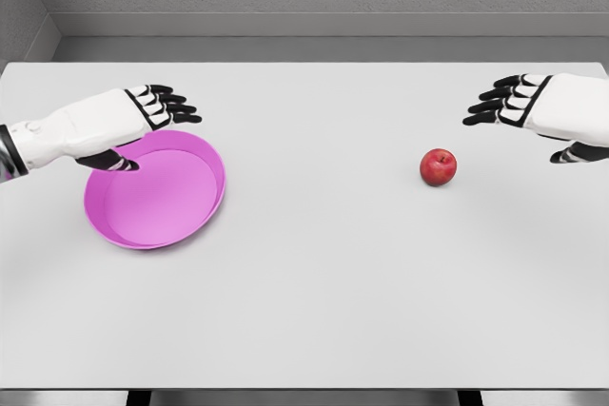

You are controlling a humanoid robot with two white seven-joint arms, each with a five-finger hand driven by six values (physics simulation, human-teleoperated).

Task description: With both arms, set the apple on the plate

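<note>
- You see a white worktop (314, 311) filling most of the head view, with a grey wall behind its far edge.
- You find the apple (438, 166) on the right half of the worktop. It is red, stands upright on the bare surface with its stem dimple facing up, and nothing touches it.
- You find the plate (162, 202) on the left half of the worktop, well apart from the apple. It is pink (closer to magenta), round, with a raised rim, and its near rim looks lower than its far rim in this view. Nothing lies in it.
- Your left hand (143, 116) enters from the left edge and sits over the far left rim of the plate. Its fingers (176, 106) are spread and extended toward the right, and its thumb (112, 161) points down over the plate's inner wall. It holds nothing; whether the thumb touches the plate cannot be told from this view.
- Your right hand (538, 106) enters from the right edge and sits behind and to the right of the apple, near it but clear of it. Its fingers (495, 106) are spread and extended toward the left, and its thumb (576, 152) hangs below the palm. It holds nothing.
- Both hands are white with black finger segments, and both are open and relaxed.
</note>
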